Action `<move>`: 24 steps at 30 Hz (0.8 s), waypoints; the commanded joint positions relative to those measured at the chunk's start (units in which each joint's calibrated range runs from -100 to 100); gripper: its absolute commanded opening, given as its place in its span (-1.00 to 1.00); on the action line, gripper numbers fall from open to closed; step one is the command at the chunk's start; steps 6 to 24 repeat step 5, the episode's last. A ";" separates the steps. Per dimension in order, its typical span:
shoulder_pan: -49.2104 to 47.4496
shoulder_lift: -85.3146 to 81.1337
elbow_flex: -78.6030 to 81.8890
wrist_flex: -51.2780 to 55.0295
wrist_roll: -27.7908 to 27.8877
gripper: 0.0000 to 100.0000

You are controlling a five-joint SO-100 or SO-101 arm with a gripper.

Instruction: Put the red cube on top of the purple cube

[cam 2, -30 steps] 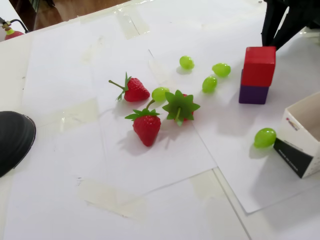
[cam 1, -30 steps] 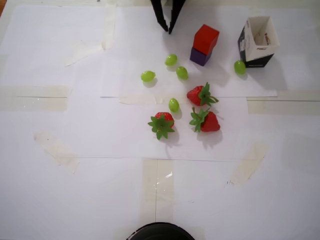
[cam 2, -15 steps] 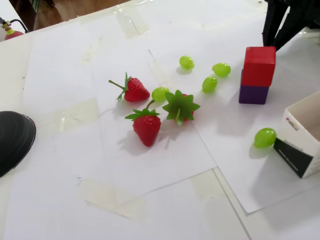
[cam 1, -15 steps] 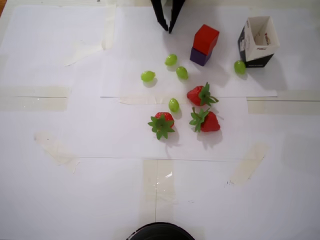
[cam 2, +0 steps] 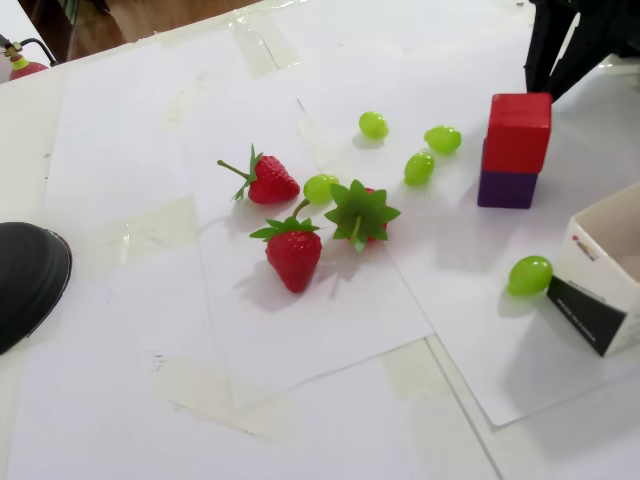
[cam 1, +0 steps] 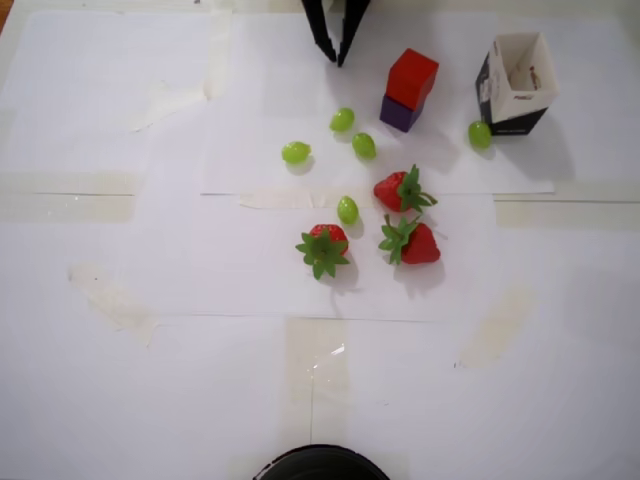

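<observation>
Nothing has shifted over the last second — the red cube (cam 1: 412,77) sits squarely atop the purple cube (cam 1: 400,113), and the hand (cam 1: 334,55), fingers nearly closed and empty, hangs beside the stack — the task looks finished.

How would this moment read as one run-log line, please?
matte red cube: stacked on dark purple cube | black two-finger gripper: clear, empty | stack: done

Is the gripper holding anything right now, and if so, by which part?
Nothing. The gripper is empty, with the red cube sitting on the purple cube.
</observation>
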 commanded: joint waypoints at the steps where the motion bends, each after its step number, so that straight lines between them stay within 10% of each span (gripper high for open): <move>1: 0.60 0.14 0.00 0.56 0.34 -1.00; 24: 0.60 0.14 0.00 0.56 0.34 -1.00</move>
